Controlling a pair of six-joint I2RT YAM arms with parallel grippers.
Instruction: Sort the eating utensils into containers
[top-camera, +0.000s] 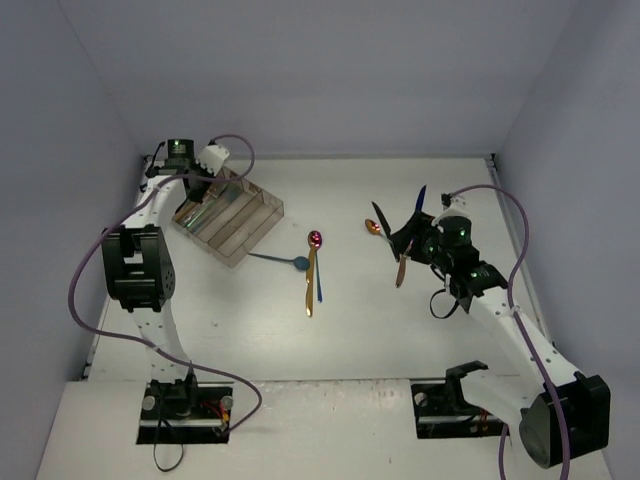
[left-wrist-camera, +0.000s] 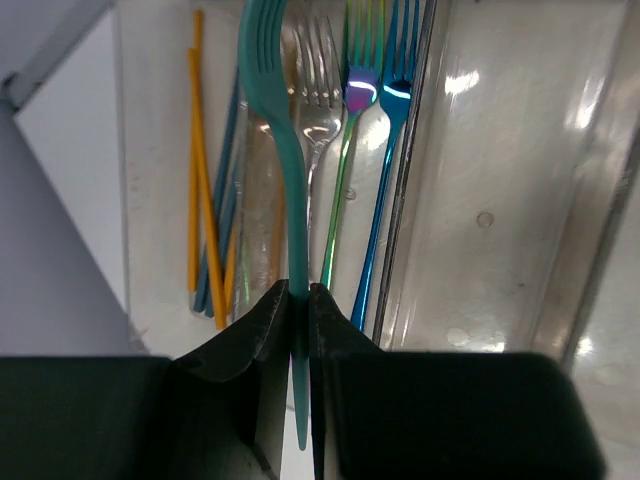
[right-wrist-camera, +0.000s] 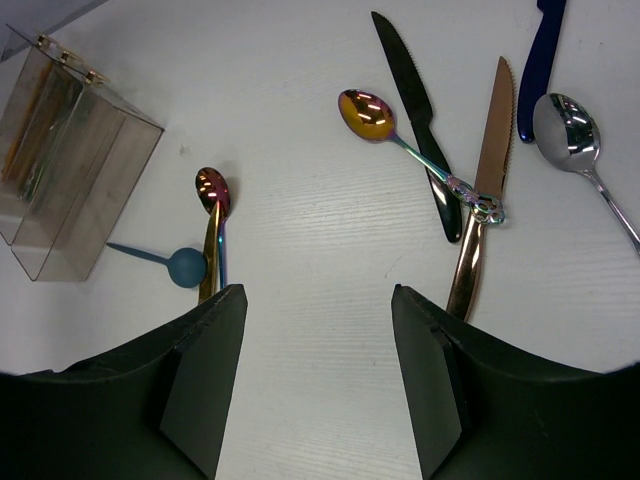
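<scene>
My left gripper (left-wrist-camera: 298, 292) is shut on the handle of a teal fork (left-wrist-camera: 285, 150), held over the clear divided tray (top-camera: 262, 213) at the back left. Under it, one compartment holds a silver fork (left-wrist-camera: 318, 60), an iridescent fork (left-wrist-camera: 358, 90) and a blue fork (left-wrist-camera: 395, 90); yellow chopsticks (left-wrist-camera: 200, 180) lie in the compartment beside it. My right gripper (right-wrist-camera: 320, 300) hangs open over bare table with nothing between its fingers. Beyond it lie an iridescent spoon (right-wrist-camera: 365, 112), a black knife (right-wrist-camera: 415, 100), a copper knife (right-wrist-camera: 485, 170) and a silver spoon (right-wrist-camera: 565, 125).
At mid-table lie a gold utensil (top-camera: 310, 285), a teal spoon (top-camera: 298, 263) and an iridescent spoon. A dark blue utensil (top-camera: 421, 200) lies behind the right gripper (top-camera: 408, 243). Grey walls enclose the table on three sides.
</scene>
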